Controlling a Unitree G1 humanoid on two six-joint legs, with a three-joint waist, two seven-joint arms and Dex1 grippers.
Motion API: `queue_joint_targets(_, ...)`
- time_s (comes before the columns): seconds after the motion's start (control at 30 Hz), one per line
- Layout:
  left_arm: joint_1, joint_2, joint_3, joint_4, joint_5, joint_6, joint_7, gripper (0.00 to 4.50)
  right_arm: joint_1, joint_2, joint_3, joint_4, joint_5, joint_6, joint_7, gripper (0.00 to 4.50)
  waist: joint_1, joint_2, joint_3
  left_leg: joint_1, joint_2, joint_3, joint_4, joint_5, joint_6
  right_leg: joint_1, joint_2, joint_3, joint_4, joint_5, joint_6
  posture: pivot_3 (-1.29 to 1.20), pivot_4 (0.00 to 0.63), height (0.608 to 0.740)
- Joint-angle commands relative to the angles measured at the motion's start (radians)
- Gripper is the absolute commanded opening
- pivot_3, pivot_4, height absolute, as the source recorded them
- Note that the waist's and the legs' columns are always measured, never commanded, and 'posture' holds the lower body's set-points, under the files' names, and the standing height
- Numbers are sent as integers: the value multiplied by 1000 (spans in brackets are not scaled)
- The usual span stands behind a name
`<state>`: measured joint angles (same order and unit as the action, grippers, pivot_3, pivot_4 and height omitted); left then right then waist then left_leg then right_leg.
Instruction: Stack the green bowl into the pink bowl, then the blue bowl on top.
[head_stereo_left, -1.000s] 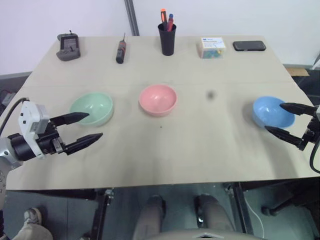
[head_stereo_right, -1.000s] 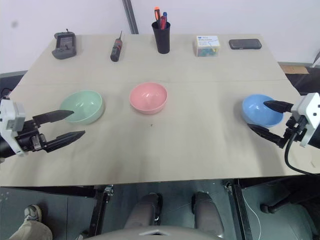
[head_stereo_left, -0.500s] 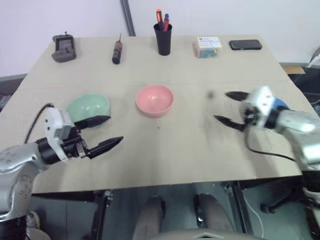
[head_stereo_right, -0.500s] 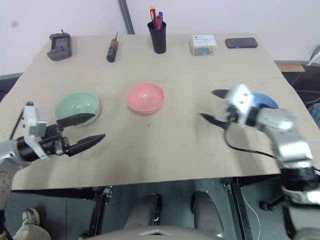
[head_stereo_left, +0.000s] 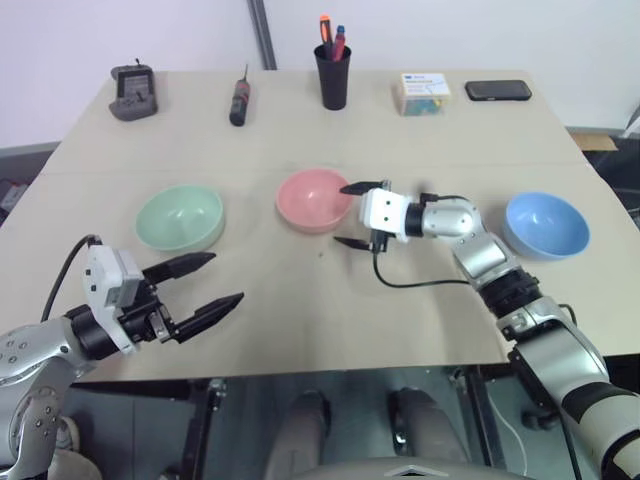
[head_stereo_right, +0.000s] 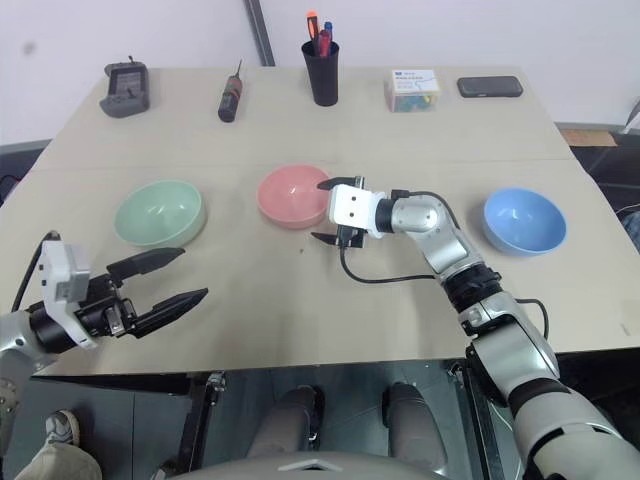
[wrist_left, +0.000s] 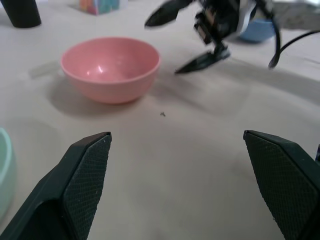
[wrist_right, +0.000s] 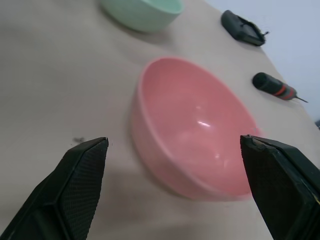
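Three bowls stand in a row on the tan table: the green bowl (head_stereo_left: 180, 218) at the left, the pink bowl (head_stereo_left: 314, 199) in the middle, the blue bowl (head_stereo_left: 546, 225) at the right, all upright and empty. My right gripper (head_stereo_left: 340, 214) is open, pointing left just beside the pink bowl's right side, one finger above its rim and one low by the table. The right wrist view shows the pink bowl (wrist_right: 195, 130) close between the spread fingers. My left gripper (head_stereo_left: 226, 278) hangs open and empty nearer the front edge, in front of and to the right of the green bowl.
Along the table's far edge stand a black device (head_stereo_left: 133, 92), a screwdriver (head_stereo_left: 240, 100), a black pen cup (head_stereo_left: 334, 75), a small box (head_stereo_left: 424, 94) and a phone (head_stereo_left: 498, 90). A black cable (head_stereo_left: 420, 282) hangs from the right arm over the table.
My right gripper has swept left from the blue bowl to the pink bowl's right side, still open. The left gripper has drawn back a little from the green bowl, towards the front.
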<state>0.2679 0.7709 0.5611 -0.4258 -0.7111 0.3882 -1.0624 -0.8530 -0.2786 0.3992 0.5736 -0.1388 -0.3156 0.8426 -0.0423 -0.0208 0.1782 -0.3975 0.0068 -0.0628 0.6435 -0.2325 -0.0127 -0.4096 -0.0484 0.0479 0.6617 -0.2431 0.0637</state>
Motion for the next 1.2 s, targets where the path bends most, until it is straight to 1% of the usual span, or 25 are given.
queue_joint_targets(0.03, 5, -6, 25, -39, -21, -17, 8, 4500, -85, 30, 27, 116, -77, -87, -50, 4434, -4, 0, 0, 1, 0, 0, 0, 0, 0, 0, 0, 0, 0, 0, 0, 0, 150, 740)
queue_joint_targets(0.13, 0, -9, 18, -39, -18, -19, 12, 4500, -142, 60, 38, 233, -138, -125, -124, 3698, -5, 0, 0, 1, 1, 0, 0, 0, 0, 0, 1, 0, 1, 0, 0, 0, 150, 740)
queue_joint_targets(0.17, -2, -9, 17, -36, -17, -20, 10, 4500, -158, 65, 45, 260, -160, -147, -142, 3159, -5, 0, 0, 1, 1, 0, 0, 0, 0, 0, 1, 0, 1, 0, -1, 0, 150, 740)
queue_joint_targets(0.23, -7, -6, 15, -31, -18, -19, 9, 4500, -184, 74, 49, 298, -184, -171, -162, 2356, -4, 0, 0, 1, 1, 0, 0, 0, 0, 0, 1, 0, 1, 0, -1, 0, 150, 740)
queue_joint_targets(0.27, -9, -4, 14, -31, -18, -18, 9, 4500, -194, 75, 53, 311, -195, -186, -171, 2082, -4, 0, 0, 1, 0, 0, -1, 0, 0, 0, 1, 0, 0, 0, -1, 0, 150, 740)
queue_joint_targets(0.3, -10, -4, 14, -30, -18, -18, 9, 4500, -198, 76, 53, 320, -200, -196, -173, 1375, -2, 0, 0, 1, 0, 0, -1, 0, 0, 0, 1, 0, 0, 0, -1, 0, 150, 740)
queue_joint_targets(0.33, -12, -4, 13, -30, -17, -18, 10, 4500, -201, 75, 54, 327, -204, -208, -173, 1170, -2, 0, 0, 1, 0, 0, -1, 0, 0, 0, 1, 0, 0, 0, -1, 0, 150, 740)
queue_joint_targets(0.4, -12, -6, 11, -32, -16, -18, 11, 4500, -201, 71, 54, 330, -210, -232, -164, 320, -2, 0, 0, 1, 0, 0, -1, 0, 0, 0, 1, 0, 0, 0, -1, 0, 150, 740)
queue_joint_targets(0.43, -13, -7, 9, -34, -16, -17, 13, 4500, -198, 67, 52, 322, -208, -244, -154, 83, -2, 0, 0, 1, 0, 0, -1, 0, 0, 0, 1, 0, 0, 0, -1, 0, 150, 740)
queue_joint_targets(0.5, -16, -11, 6, -35, -17, -17, 17, 4500, -187, 51, 46, 289, -200, -261, -130, 83, -3, 0, 0, 1, 0, 0, -2, 0, 0, 0, 1, 0, 0, 0, -1, 0, 150, 740)
queue_joint_targets(0.57, -19, -13, 0, -34, -16, -18, 18, 4500, -163, 25, 40, 226, -173, -260, -69, 83, -3, 1, 0, 1, 0, 0, -2, 0, 0, 0, 1, 0, 0, 0, -1, 0, 150, 740)
queue_joint_targets(0.67, -30, -13, -11, -32, -14, -16, 24, 4500, -94, -50, 34, 58, -119, -229, 47, 83, 0, 0, 0, 0, 0, -1, -2, 0, 0, -1, 0, 0, 0, 0, -1, 0, 150, 740)
queue_joint_targets(0.77, -43, -12, -20, -14, -3, -21, 25, 4500, 15, -149, 36, -178, -33, -96, 213, 83, 3, 1, 0, 0, 0, -1, -2, 0, 0, 0, 0, -1, 0, 0, -1, 0, 150, 740)
queue_joint_targets(0.9, -81, -14, -52, 20, 64, -47, 66, 4500, 122, -258, 56, -413, 15, 125, 374, 83, 3, 1, 0, 0, 0, -2, -2, 0, 0, 0, -1, -1, 0, 0, 0, 0, 150, 740)
queue_joint_targets(0.97, -106, -15, -71, 36, 94, -61, 87, 4500, 137, -277, 62, -465, 17, 226, 412, 83, -2, 1, 0, 1, 0, -1, -2, 0, 0, 0, 0, -1, 0, 0, 0, 0, 150, 740)
queue_joint_targets(1.07, -132, -13, -87, 50, 115, -68, 102, 4500, 131, -272, 59, -478, 3, 286, 400, 83, -2, 0, 0, 2, 1, -1, -2, 0, 0, 0, 1, -1, 0, 0, -1, 0, 150, 740)
queue_joint_targets(1.1, -140, -11, -91, 55, 125, -72, 107, 4500, 130, -268, 56, -478, 1, 301, 395, 353, 0, 0, 0, 2, 1, -1, -2, 0, 0, 0, 1, -1, 0, 0, 0, 0, 150, 740)
queue_joint_targets(1.13, -144, -9, -93, 58, 130, -72, 113, 4500, 130, -266, 54, -480, 0, 316, 392, 794, 1, 0, 0, 2, 1, -1, -2, 0, 0, 0, 1, -1, 1, 0, 0, 0, 150, 740)
queue_joint_targets(1.17, -147, -8, -95, 61, 139, -73, 120, 4500, 131, -265, 51, -484, 0, 331, 390, 1010, 1, 0, 0, 2, 1, -1, -1, 0, 0, 0, 1, -1, 1, 0, 0, 0, 150, 740)
queue_joint_targets(1.2, -148, -6, -96, 63, 153, -78, 127, 4500, 133, -265, 47, -492, 2, 346, 387, 1481, 2, 0, 0, 2, 1, -1, -1, 0, 0, 0, 1, -1, 0, 0, 0, 0, 150, 740)
